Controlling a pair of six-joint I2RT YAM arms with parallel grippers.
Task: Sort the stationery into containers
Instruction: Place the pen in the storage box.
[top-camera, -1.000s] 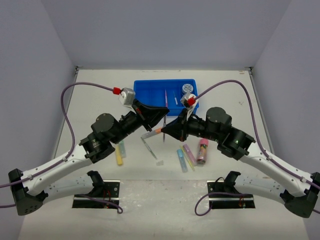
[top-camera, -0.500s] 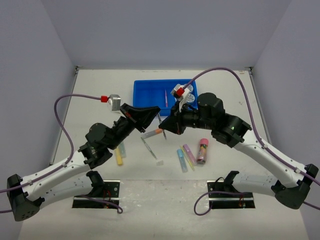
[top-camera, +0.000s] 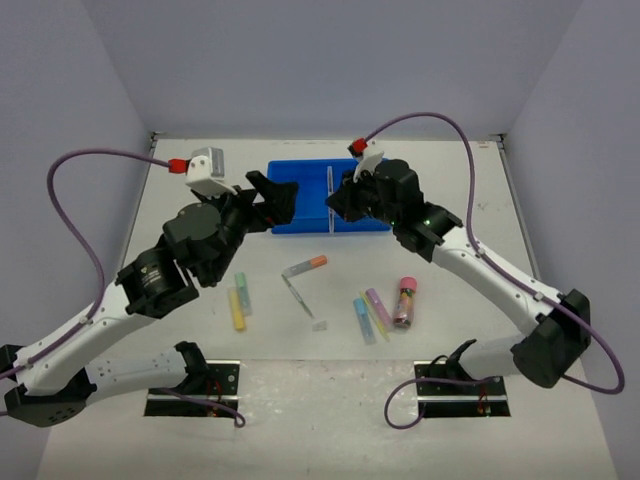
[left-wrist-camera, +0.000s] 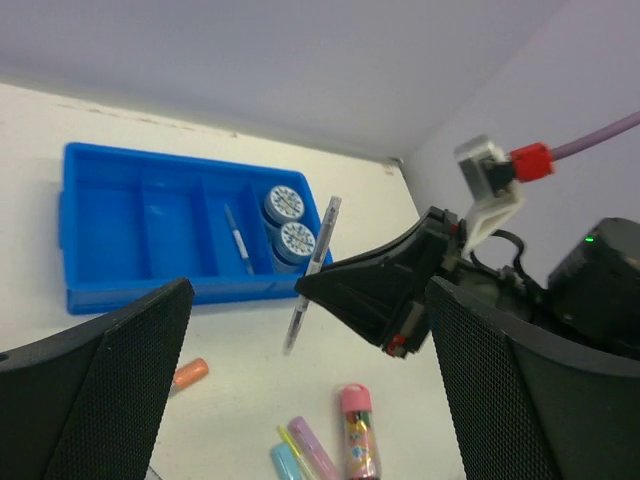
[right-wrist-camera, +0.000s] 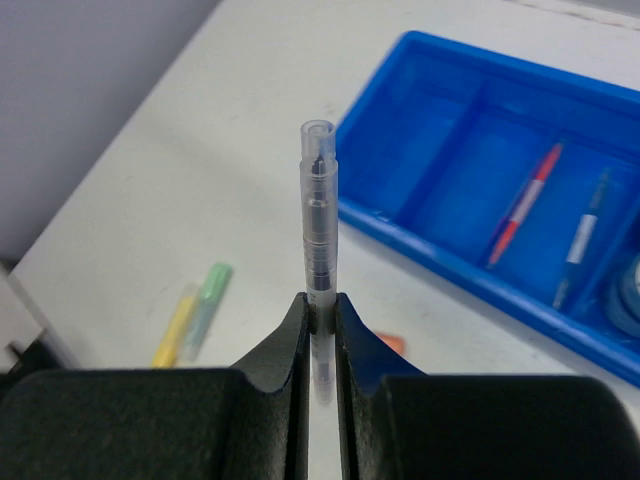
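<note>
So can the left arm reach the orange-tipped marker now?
Probably yes. The left end effector is open, the orange-tipped marker lies uncovered on the table near it, and the right end effector, holding a pen, is up by the blue tray.

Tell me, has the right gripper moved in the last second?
Yes. The right gripper, shut on a clear pen, has moved from the table's middle back toward the blue tray.

The pen is clear, smooth plastic, gripped between the matt black plastic right fingers. The tray is glossy bright blue plastic. The desk looks matt and off-white. The left fingers have a rough, mesh-like black surface.
</note>
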